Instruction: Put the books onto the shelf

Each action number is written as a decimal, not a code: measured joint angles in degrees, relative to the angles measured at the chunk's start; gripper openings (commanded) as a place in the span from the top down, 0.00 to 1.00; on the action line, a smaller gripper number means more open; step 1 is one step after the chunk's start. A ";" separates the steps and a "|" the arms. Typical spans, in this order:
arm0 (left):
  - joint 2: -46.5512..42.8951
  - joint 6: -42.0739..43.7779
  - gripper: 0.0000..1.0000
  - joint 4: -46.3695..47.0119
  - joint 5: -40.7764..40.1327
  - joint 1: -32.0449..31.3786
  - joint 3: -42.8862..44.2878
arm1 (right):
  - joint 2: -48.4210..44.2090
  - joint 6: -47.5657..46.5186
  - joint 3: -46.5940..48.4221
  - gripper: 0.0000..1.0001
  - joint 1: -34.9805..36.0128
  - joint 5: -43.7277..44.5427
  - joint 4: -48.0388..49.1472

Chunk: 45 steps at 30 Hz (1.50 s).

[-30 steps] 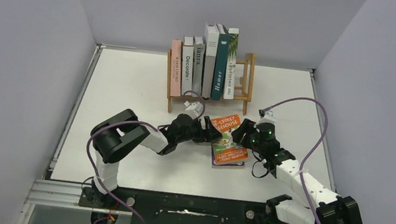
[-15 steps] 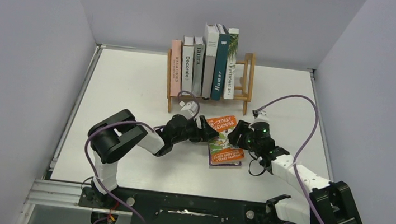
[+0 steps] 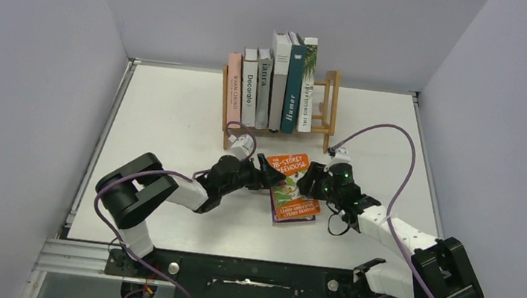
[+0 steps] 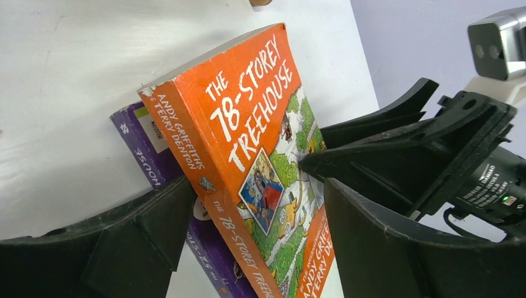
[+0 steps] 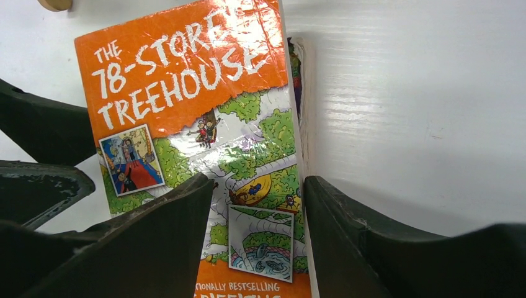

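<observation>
The thin orange cartoon paperback (image 3: 294,186) reads "THE 78-STOREY TREEHOUSE" on its cover and spine. "ANDY GRIFFITHS & TERRY DENTON" runs along the spine, and "…NATIONALLY BESTSELLING" shows near the lower cover edge. It lies on a purple paperback (image 4: 149,158), whose spine peeks out beneath it, and both are on the white bench (image 3: 166,123).

The left claw (image 3: 267,172) stands wide open, straddling the spine side of the stack. One finger sits low by the purple spine and the other sits above the orange cover. I cannot tell whether either presses on a book.

The right claw (image 3: 309,183) faces it from the page side with its jaws parted, gripping the books. One finger lies over the cover picture and the other lies past the page edge, above the bench. The tips of the two claws come close together over the cover.

Beyond both claws stands the small light-wood ladder-ended shelf (image 3: 331,104), holding six upright books:
- the pink "WARM CHORD" book (image 3: 232,100)
- the pale-spined "Decorate" book (image 3: 248,91)
- a grey book (image 3: 263,89)
- a taller grey book (image 3: 278,83)
- the dark teal "Humor" book (image 3: 293,92)
- the white palm-leaf book (image 3: 306,86), lettered "THE SINGULAR…"
</observation>
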 measured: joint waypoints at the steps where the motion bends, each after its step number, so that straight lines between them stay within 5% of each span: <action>1: -0.04 0.00 0.24 0.09 -0.17 0.00 -0.31 | 0.00 -0.07 0.00 0.44 0.22 -0.04 0.04; 29: 4.90 1.92 0.32 19.76 2.47 0.02 -2.58 | 0.68 -3.34 -0.02 0.44 3.21 -4.46 3.54; 34: 5.95 1.86 0.52 20.20 2.89 0.02 -2.29 | 0.68 -3.72 -0.02 0.44 3.37 -4.90 3.74; 40: 5.79 2.62 0.99 18.23 1.97 0.26 -1.90 | 0.66 -3.80 -0.02 0.44 3.37 -5.16 3.65; 45: 3.91 3.52 1.00 15.67 2.21 0.28 -1.77 | -0.72 -3.87 -0.02 0.36 3.74 -4.92 2.56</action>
